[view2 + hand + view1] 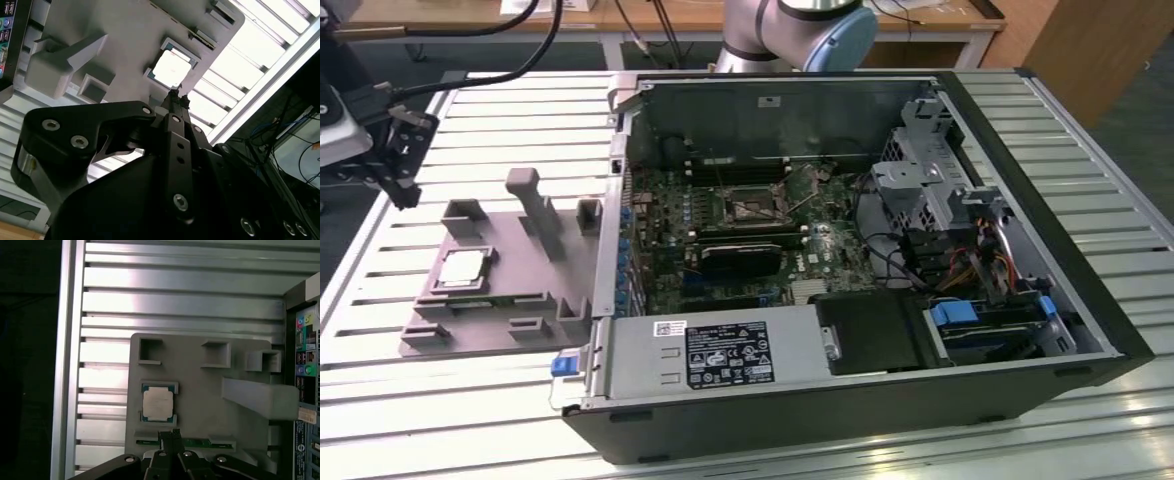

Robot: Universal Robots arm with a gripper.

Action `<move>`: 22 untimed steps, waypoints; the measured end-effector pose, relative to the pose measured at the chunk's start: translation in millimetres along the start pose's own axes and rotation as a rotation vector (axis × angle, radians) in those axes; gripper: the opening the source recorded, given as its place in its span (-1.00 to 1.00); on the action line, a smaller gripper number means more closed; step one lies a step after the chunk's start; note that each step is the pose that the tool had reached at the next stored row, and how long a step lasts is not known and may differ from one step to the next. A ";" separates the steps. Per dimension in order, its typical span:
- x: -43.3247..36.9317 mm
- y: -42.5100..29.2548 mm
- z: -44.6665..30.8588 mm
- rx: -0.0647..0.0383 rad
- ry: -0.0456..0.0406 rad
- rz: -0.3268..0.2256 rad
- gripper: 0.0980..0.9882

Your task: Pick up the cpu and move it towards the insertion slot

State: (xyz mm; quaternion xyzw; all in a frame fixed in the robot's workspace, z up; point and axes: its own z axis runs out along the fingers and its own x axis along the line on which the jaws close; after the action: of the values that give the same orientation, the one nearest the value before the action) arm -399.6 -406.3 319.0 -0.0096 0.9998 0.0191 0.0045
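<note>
The gripper (170, 432) is seen with its fingers (164, 440) closed together, nothing held between them. It is positioned clear of the cpu (158, 404), which is seated flat in a square recess of the grey fixture plate (200, 400) on the slatted metal surface (175, 305). Beyond, at the exterior view's right, an open computer case (774, 120) is noted. The insertion slot (750, 207) is set in its green circuit board (660, 270), well apart from the cpu.

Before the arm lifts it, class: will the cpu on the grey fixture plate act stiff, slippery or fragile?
Probably stiff: the cpu is a flat square with a metal top. Likely slippery, since that top shines. Thin and seated in the fixture plate, it may offer little edge.
</note>
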 end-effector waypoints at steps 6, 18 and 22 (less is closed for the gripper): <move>1.5 -0.4 11.0 0.000 -0.0008 0.000 -0.99; 4.6 -1.2 32.8 0.000 -0.0026 0.000 -0.99; 5.0 -1.5 40.0 0.000 -0.0027 0.000 -0.99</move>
State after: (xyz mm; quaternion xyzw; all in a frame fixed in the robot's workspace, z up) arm -404.3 -406.3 278.9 -0.0097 0.9998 0.0191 0.0059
